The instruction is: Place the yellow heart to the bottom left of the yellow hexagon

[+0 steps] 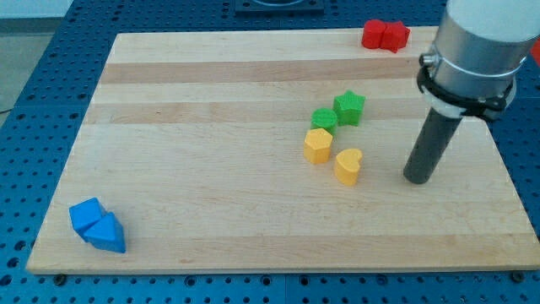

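The yellow heart (348, 165) lies on the wooden board (211, 169), right of centre. The yellow hexagon (318, 145) sits just to its upper left, with a small gap between them. My tip (416, 179) rests on the board to the right of the heart, about a block and a half away, touching no block.
A green block (324, 119) touches the hexagon's upper edge, and a green star (348, 107) sits just up and right of it. Two red blocks (385, 35) lie at the board's top right edge. Two blue blocks (97, 225) lie at the bottom left corner.
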Robot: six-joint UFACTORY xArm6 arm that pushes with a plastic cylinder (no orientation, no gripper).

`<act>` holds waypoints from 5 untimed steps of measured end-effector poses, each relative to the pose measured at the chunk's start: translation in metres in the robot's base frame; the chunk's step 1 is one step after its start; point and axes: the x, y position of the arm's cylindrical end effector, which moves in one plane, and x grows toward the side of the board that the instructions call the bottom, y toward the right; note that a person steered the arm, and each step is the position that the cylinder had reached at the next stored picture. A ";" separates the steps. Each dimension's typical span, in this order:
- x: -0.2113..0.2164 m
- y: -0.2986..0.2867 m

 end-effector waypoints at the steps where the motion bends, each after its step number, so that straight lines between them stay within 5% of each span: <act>1: -0.011 -0.029; 3: -0.010 -0.118; 5: 0.014 -0.095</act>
